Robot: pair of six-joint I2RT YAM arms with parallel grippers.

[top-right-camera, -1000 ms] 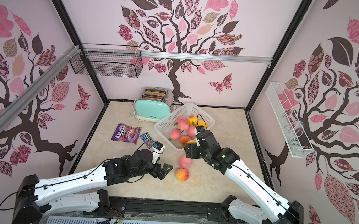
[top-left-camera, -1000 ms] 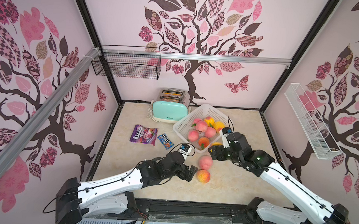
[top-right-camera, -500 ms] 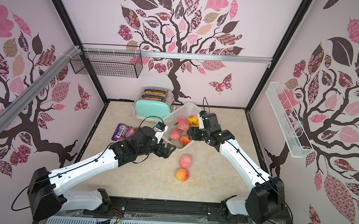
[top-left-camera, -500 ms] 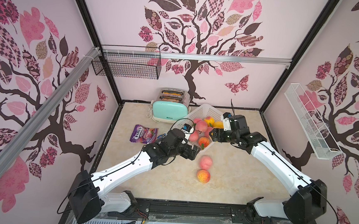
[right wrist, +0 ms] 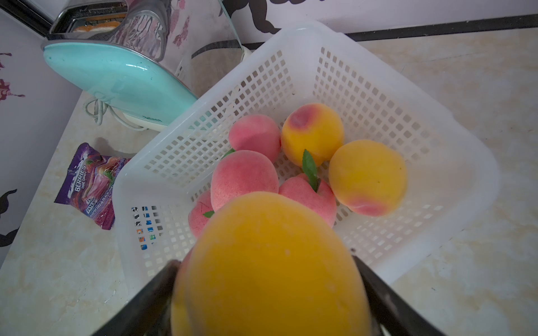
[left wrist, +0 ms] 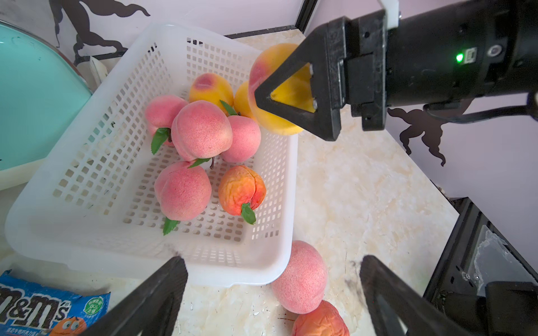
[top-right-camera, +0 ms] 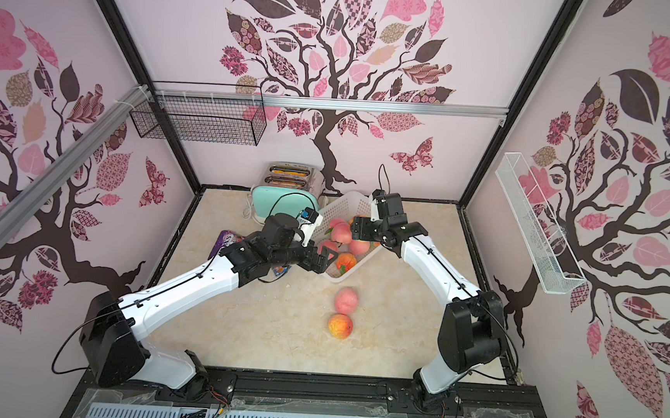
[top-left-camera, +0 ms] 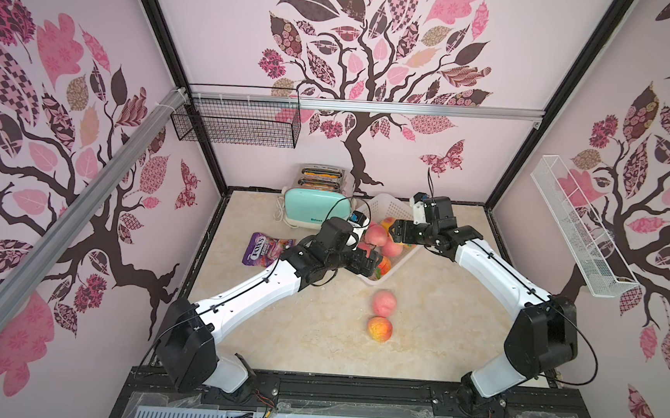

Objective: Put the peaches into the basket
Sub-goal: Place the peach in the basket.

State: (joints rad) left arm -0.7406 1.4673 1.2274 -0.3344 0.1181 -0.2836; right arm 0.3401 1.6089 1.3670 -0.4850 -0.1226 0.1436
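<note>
The right claw (right wrist: 266, 288) pinches a yellow peach (left wrist: 272, 67) between its fingers, just above the white basket (left wrist: 72, 232) where other peaches (left wrist: 201, 131) lie piled. The left claw (left wrist: 272, 261) is spread wide and empty, over the basket's near edge. Two more peaches (top-left-camera: 384, 303) sit touching on the table (top-left-camera: 276, 335), near the basket.

Both top views are looking steeply down from high above the front edge, covering the whole worktop (top-left-camera: 315, 346) and the walls (top-left-camera: 377, 39) around it. The left wrist camera is hovering close over the basket (left wrist: 58, 241), facing rearward. The right wrist camera is peering into the same basket from nearer, with a yellow peach (right wrist: 270, 261) filling its foreground.
</note>
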